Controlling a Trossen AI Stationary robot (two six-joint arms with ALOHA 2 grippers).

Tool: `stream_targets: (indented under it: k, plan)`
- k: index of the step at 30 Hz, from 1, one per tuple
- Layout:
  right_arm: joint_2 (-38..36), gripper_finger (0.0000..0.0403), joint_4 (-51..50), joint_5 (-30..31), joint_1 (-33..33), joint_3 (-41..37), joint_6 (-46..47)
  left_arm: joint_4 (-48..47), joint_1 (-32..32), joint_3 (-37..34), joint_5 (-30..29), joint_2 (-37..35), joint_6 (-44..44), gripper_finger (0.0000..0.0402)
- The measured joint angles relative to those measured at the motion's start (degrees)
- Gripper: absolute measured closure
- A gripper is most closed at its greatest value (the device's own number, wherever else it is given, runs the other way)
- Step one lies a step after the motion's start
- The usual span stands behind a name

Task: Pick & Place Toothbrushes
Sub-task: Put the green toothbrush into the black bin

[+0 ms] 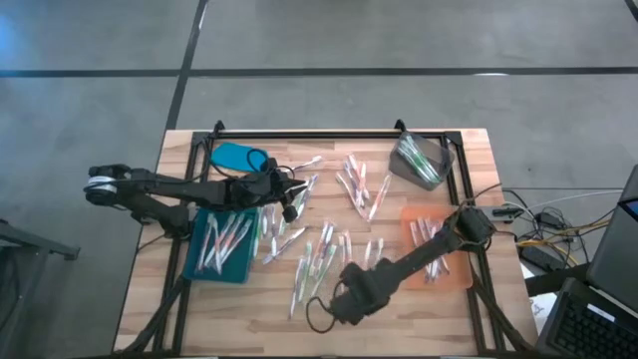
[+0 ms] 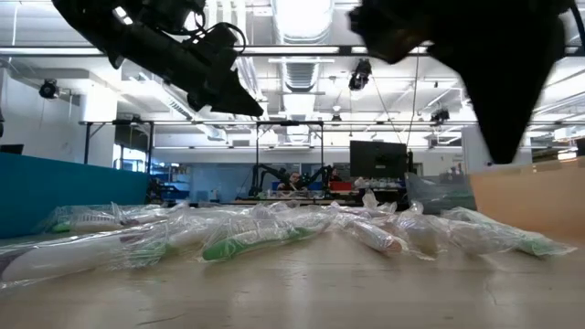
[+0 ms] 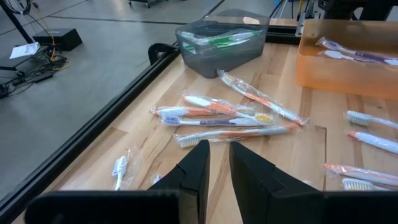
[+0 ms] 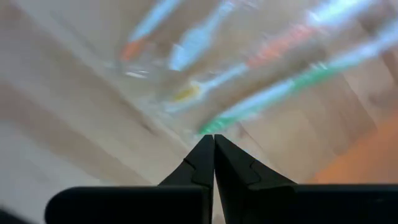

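Right pincer (image 4: 214, 149) closed, empty | left pincer (image 3: 217, 158) narrow gap, empty | toothbrushes (image 3: 227, 118) wrapped, no readable labels

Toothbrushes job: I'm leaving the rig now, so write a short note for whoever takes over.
Left pincer: jaws slightly apart, empty, over the table beside the teal tray.
Right pincer: shut, empty, over the table's front middle.
Done: some toothbrushes lie in the teal tray, the orange tray and the grey bin.
Left: many loose toothbrushes on the table.
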Motion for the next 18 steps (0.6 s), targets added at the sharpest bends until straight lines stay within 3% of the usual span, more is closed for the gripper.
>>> stream_targets:
  k: [7,12,18]
  plan:
    - [0.0,0.0370,-1.2,4.9,2.6,-1.4,8.4,0.0,0.0,0.0,0.5,0.0,-0.6,0.0335]
    - [-0.1,0.0323,-1.0,8.7,2.5,-2.2,12.0,0.0,0.0,-0.2,0.7,0.0,-1.2,0.0335]
    - [-0.1,0.0263,-1.0,8.7,2.6,-4.7,16.3,0.0,0.0,-0.2,0.7,0.0,-1.2,0.0335]
